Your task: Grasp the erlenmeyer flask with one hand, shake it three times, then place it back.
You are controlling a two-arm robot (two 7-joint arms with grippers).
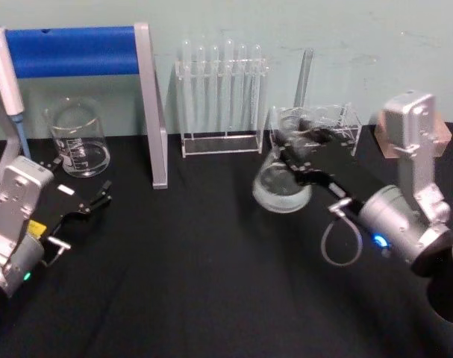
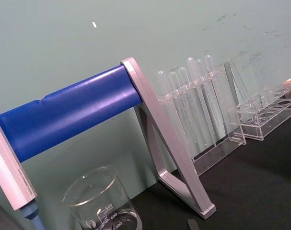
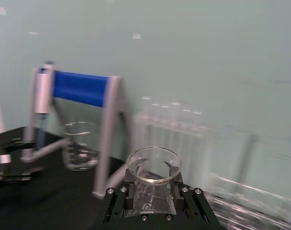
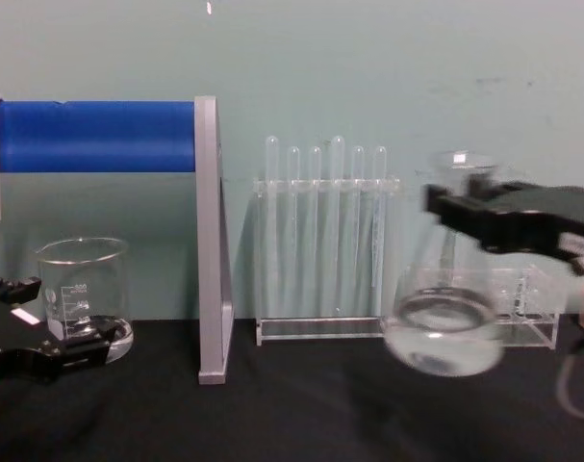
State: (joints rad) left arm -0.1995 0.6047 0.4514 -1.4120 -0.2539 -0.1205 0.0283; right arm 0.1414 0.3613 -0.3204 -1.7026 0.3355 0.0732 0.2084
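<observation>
The black table [image 1: 211, 298] runs across the whole scene. At its far left stands the blue-barred stand [image 1: 69, 51], with the tall test tube rack [image 1: 222, 97] at the far centre and a low clear rack [image 1: 334, 119] to the far right.

Our left arm is parked at the near left. The left gripper [image 1: 80, 216] is raised with its fingers spread and nothing between them, just in front of the beaker [image 1: 78, 142]. It is well apart from the work.

Our right arm comes in from the right, and the right gripper [image 4: 465, 207] is clenched on the narrow neck of the erlenmeyer flask [image 4: 444, 327], just under the flared rim. The right wrist view shows the rim [image 3: 153, 165] standing up between the two jaws.

What matters for the next move is how the flask hangs from the fingers. Its long axis is close to upright, neck up and wide base down, so nearly all of its bulk sits below the grip. The fingers cross the neck roughly level, reaching in from the right.

We judge that the base is off the table, hanging in front of the low rack and to the right of the tall one. The right arm is the only one placed to shake it. To put it back, the base has to go straight down and land flat, staying short of the racks behind.
</observation>
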